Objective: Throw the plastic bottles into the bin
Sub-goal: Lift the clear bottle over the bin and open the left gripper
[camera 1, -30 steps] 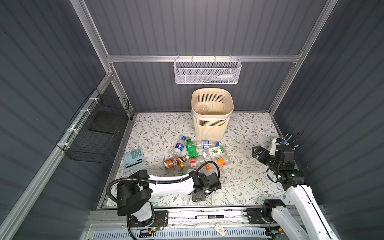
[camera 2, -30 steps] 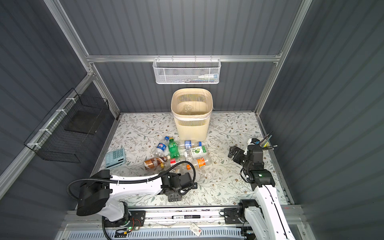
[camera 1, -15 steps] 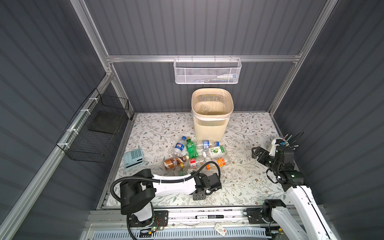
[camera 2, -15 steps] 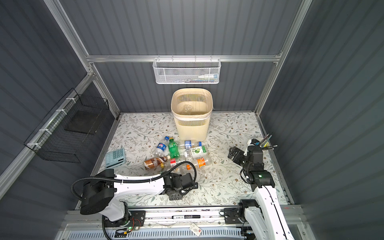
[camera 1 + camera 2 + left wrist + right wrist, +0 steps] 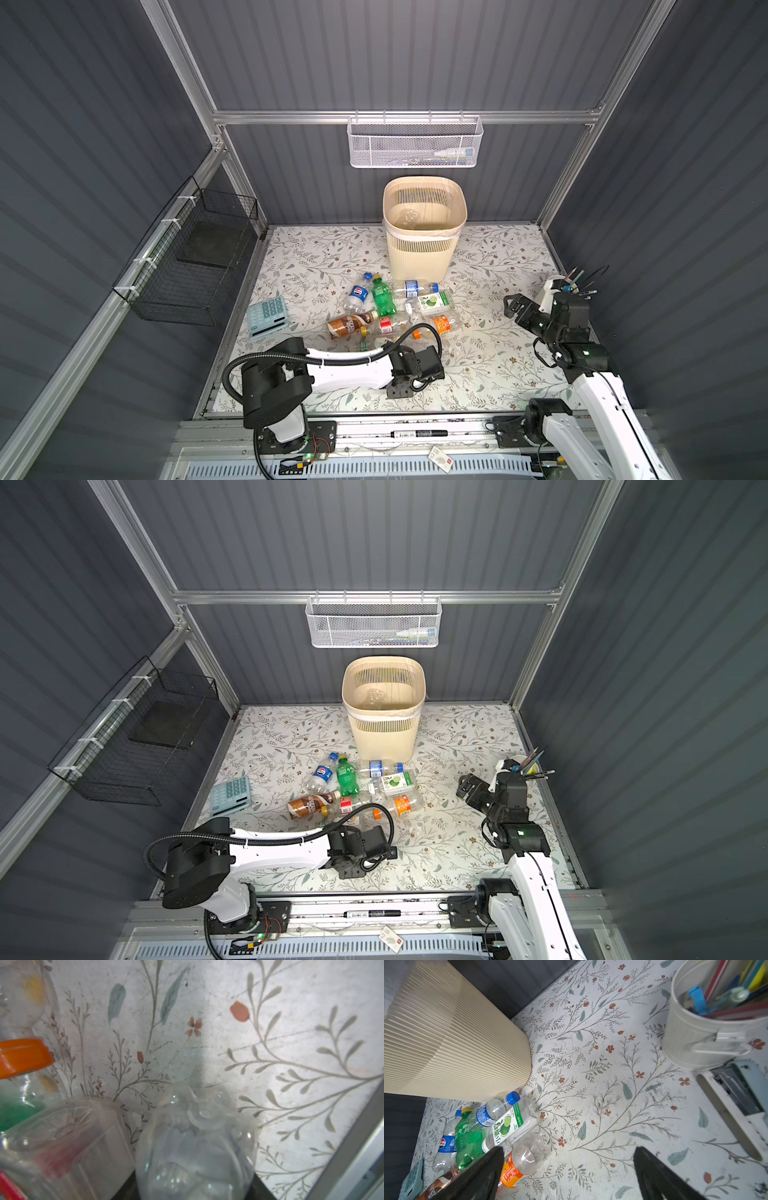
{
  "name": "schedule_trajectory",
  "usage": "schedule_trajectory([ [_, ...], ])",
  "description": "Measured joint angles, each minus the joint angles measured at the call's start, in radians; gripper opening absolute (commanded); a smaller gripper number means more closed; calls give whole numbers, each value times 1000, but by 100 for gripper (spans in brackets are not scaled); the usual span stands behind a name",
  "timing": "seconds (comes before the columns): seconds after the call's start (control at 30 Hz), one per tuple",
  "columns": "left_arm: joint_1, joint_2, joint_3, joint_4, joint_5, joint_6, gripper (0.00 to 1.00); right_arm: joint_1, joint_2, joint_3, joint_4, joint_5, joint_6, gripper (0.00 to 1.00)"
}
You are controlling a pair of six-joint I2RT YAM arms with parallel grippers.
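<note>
Here my left gripper (image 5: pixel 434 363) lies low by the plastic bottles (image 5: pixel 382 297), one clear bottle (image 5: pixel 195 1142) right at its jaws, probably for lifting; clamped or not, I cannot tell. The bin (image 5: pixel 419 257) stands well beyond; my right gripper (image 5: pixel 569 1153) hangs spread.

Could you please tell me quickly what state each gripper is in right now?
Left gripper: clear bottle between its fingers; whether they grip it cannot be told.
Right gripper: open, holding nothing.

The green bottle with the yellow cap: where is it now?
In both top views the green bottle lies near the middle of the floral table, in front of the bin, between the Pepsi bottle and the lime-label bottle.
</note>
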Motion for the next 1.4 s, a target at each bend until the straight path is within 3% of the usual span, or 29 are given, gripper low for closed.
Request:
schedule_trajectory([
  [0.1,0,-6,0,8,10,-3,34,-3,0,0,0,-3,0,99],
  [0.33,0,-130,-2,62,9,-27,30,-11,5,0,1,-16,3,99],
  [0.6,14,-314,146,107,-198,13,28,-11,21,6,1,-24,3,99],
  [0.77,26,-444,287,339,-315,194,29,-12,15,48,9,-23,3,99],
  [0.93,95,-499,378,678,-246,356,28,-12,-17,57,26,-21,8,99],
  [1.07,278,-401,488,828,-95,323,28,-12,-44,57,27,-19,14,99],
  [1.2,513,-126,726,879,99,134,37,-13,-40,66,29,-38,24,99],
  [1.3,611,150,1003,783,221,-8,56,-12,-8,93,22,-72,21,99],
  [1.4,651,335,1187,620,288,-105,87,-12,20,127,-7,-83,8,99],
])
